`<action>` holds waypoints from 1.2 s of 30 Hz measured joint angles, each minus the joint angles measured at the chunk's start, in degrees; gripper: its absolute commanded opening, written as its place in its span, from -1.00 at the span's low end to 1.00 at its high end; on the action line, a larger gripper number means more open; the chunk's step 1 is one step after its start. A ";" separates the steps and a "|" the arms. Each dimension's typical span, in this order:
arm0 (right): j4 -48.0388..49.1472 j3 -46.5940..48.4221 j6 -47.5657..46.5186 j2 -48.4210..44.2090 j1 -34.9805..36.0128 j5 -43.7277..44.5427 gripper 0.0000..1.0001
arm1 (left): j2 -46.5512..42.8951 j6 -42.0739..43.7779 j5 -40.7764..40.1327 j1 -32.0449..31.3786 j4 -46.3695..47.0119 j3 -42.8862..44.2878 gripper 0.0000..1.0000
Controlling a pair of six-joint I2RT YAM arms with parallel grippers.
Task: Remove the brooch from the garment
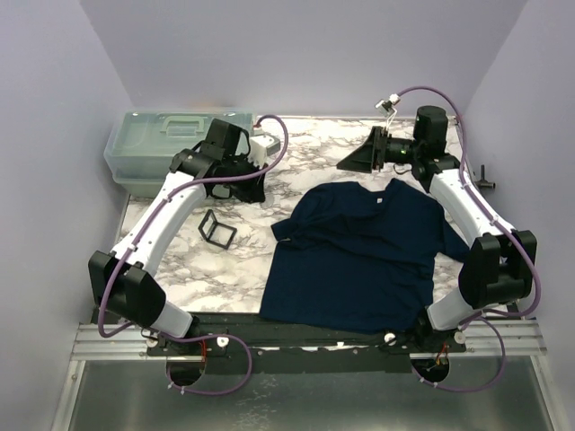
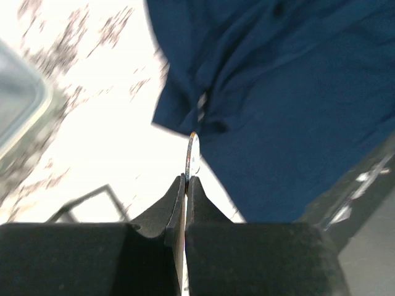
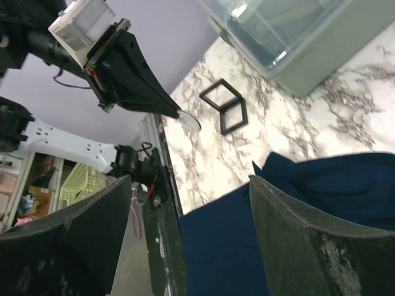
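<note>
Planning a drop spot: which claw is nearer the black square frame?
Left. Left claw, pinching the brooch, hovers by the frame; right claw hangs beyond the T-shirt.

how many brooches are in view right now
1. The brooch is pinched edge-on at the tip of the left gripper, held in the air off the shirt. No other shows on the shirt, though its folds could hide one.

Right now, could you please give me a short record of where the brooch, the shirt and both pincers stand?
brooch: held edge-on at the left pincer's tips, apart from the shirt
garment: navy T-shirt, lying rumpled on the marble table
left pincer: shut on the brooch
right pincer: open, empty
task state: brooch off the garment
</note>
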 measured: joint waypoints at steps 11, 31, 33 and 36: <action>-12.59 0.07 -11.26 -0.31 0.00 3.50 0.62 | -4.33 8.15 -28.79 -0.20 -8.94 -15.17 -1.00; -16.72 0.09 -15.76 -0.96 0.00 5.38 0.63 | -1.31 8.17 -52.48 -5.44 3.98 -24.59 -1.00; -16.79 0.09 -16.02 -1.38 0.00 5.44 0.63 | 0.31 8.17 -53.31 -6.01 4.70 -24.59 -1.00; -16.81 0.09 -16.13 -1.92 0.00 5.55 0.63 | 2.86 8.17 -54.75 -6.47 5.29 -24.59 -1.00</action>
